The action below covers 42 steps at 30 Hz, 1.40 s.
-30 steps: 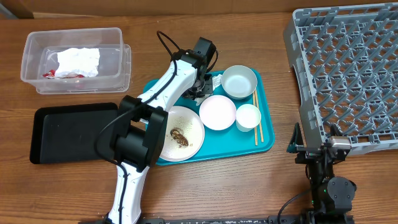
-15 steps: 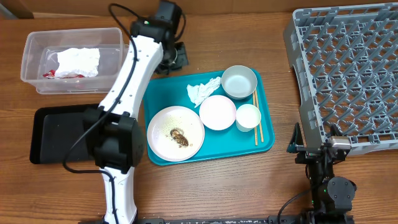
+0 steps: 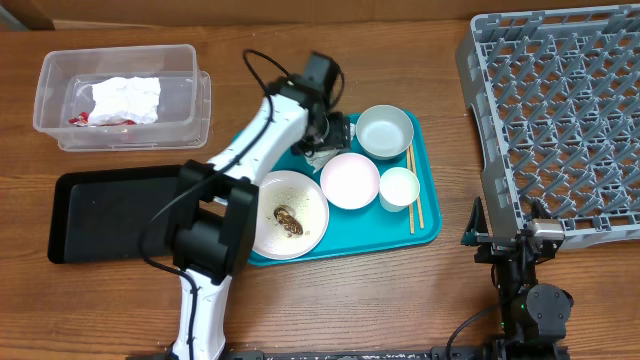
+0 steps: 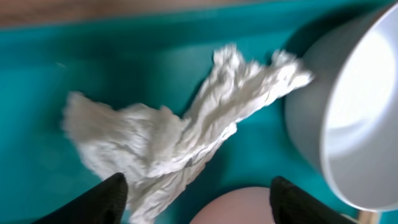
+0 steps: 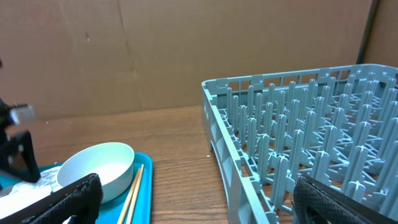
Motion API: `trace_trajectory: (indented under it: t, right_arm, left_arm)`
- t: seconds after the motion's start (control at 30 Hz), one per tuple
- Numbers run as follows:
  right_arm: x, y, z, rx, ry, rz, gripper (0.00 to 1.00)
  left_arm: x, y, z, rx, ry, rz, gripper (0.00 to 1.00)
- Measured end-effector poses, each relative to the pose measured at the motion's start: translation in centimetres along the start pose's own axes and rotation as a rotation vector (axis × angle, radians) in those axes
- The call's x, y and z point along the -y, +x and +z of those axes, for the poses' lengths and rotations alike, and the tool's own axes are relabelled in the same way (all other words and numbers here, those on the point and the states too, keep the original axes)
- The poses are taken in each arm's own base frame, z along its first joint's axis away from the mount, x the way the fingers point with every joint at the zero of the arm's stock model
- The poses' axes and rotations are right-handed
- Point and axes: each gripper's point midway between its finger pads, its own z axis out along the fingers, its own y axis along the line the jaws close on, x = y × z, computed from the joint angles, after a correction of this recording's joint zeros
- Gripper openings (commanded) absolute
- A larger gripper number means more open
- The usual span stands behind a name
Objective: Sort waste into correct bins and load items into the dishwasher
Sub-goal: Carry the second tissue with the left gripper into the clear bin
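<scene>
My left gripper (image 4: 202, 208) hangs open low over a crumpled white napkin (image 4: 168, 140) on the teal tray, one finger at each side, not touching it. From overhead the left gripper (image 3: 327, 133) hides most of that napkin. Next to it are the grey bowl (image 3: 385, 131), pinkish plate (image 3: 350, 181), cup (image 3: 399, 188), chopsticks (image 3: 411, 200) and large plate (image 3: 290, 215) with brown scraps (image 3: 290, 220). The clear tub (image 3: 190, 95) holds a napkin (image 3: 126, 98) and red wrapper (image 3: 78, 120). My right gripper (image 5: 205, 205) is open and empty beside the dish rack (image 5: 311, 124).
The black tray (image 3: 110, 215) lies left of the teal tray (image 3: 425, 228), below the clear tub. The grey dish rack (image 3: 560, 120) fills the right side. My right arm (image 3: 520, 270) stands at the front right, near the rack's corner.
The left arm swung out toward the clear tub and came back over the napkin on the teal tray. Its jaws went from shut to open. The right arm has not moved.
</scene>
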Motion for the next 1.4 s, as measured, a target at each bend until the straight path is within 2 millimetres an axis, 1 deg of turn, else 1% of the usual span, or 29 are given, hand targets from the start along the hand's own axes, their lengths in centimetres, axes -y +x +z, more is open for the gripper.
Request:
trace_trajectory:
  t: [0.1,0.2,0.33,0.4,0.5,0.57,0.63,0.67,0.77,0.83,0.93,1.0,1.1,1.23,1.33,1.4]
  right_arm:
    - [0.0,0.0,0.0,0.000,0.000,0.000,1.00]
    - [0.0,0.0,0.0,0.000,0.000,0.000,1.00]
    - [0.0,0.0,0.0,0.000,0.000,0.000,1.00]
    - [0.0,0.0,0.0,0.000,-0.001,-0.001,1.00]
    - [0.0,0.0,0.0,0.000,0.000,0.000,1.00]
    - [0.0,0.0,0.0,0.000,0.000,0.000,1.00]
    - [0.0,0.0,0.0,0.000,0.000,0.000,1.00]
    - [0.0,0.0,0.0,0.000,0.000,0.000,1.00]
    - [0.0,0.0,0.0,0.000,0.000,0.000,1.00]
    - [0.0,0.0,0.0,0.000,0.000,0.000,1.00]
    - [0.0,0.0,0.0,0.000,0.000,0.000,1.00]
    - [0.0,0.0,0.0,0.000,-0.001,0.000,1.00]
    - [0.0,0.0,0.0,0.000,0.000,0.000,1.00]
    - [0.0,0.0,0.0,0.000,0.000,0.000,1.00]
    - [0.0,0.0,0.0,0.000,0.000,0.000,1.00]
    - [0.0,0.0,0.0,0.000,0.000,0.000,1.00]
  left_arm:
    - [-0.4,0.6,0.9,0.012,-0.056,0.011,0.68]
    - [-1.3,0.4,1.1,0.037,-0.108,0.002,0.62]
    - [-2.0,-0.1,1.5,0.075,-0.145,0.003,0.62]
    - [-2.4,-0.1,1.9,0.087,-0.156,0.004,0.59]
    - [-2.9,0.3,2.4,0.084,-0.170,-0.003,0.44]
    - [-3.0,0.2,2.4,0.090,-0.174,-0.005,0.32]
    - [-2.9,0.0,2.5,0.098,-0.170,-0.004,0.11]
    - [-2.9,0.0,2.5,0.098,-0.169,-0.006,0.04]
    - [-2.9,0.1,2.5,0.092,-0.173,0.000,0.04]
    - [-3.3,0.7,2.3,0.065,-0.188,-0.002,0.04]
    - [-3.9,1.4,1.5,0.019,-0.215,-0.011,0.04]
    - [-4.1,0.9,-0.1,0.004,-0.227,-0.025,0.04]
    - [-4.4,-1.6,-3.3,0.042,-0.224,-0.060,0.04]
    - [-6.2,-6.2,-10.0,0.168,-0.230,-0.135,0.04]
    - [-9.4,-9.2,-16.6,0.310,-0.256,-0.213,0.04]
    - [-11.7,-10.3,-20.2,0.390,-0.274,-0.267,0.04]
